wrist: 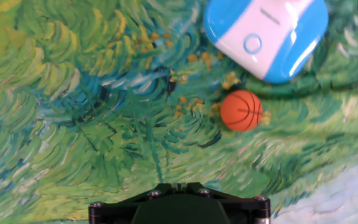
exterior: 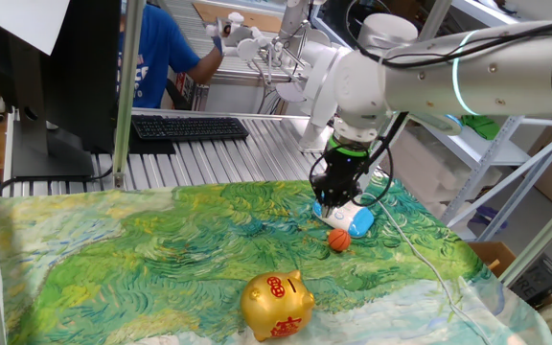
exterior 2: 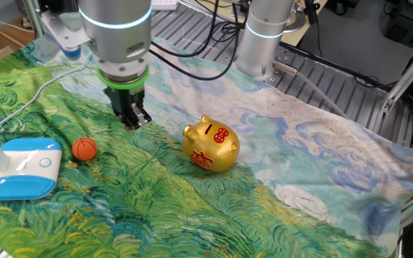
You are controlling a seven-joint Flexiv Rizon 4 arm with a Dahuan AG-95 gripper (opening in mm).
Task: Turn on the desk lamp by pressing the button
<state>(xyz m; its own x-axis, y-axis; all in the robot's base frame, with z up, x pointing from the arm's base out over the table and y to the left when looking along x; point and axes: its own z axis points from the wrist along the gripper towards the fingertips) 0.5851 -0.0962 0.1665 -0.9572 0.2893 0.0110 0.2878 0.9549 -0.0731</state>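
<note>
The desk lamp's white-and-light-blue base (exterior 2: 24, 166) lies on the painted cloth at the left of the other fixed view. Its round button (wrist: 252, 43) faces up at the top right of the hand view. The base also shows in one fixed view (exterior: 355, 219). My gripper (exterior 2: 136, 119) hangs above the cloth, to one side of the lamp and apart from it. In the hand view its fingertips (wrist: 179, 185) meet at the bottom edge, shut and empty. The lamp's thin white cord (exterior: 420, 251) trails over the cloth.
A small orange ball (wrist: 241, 110) lies beside the lamp base, between it and my gripper (exterior: 332, 198). A gold piggy bank (exterior 2: 211, 143) stands on the gripper's side away from the lamp. A keyboard (exterior: 190, 126) and a person are beyond the table's far edge.
</note>
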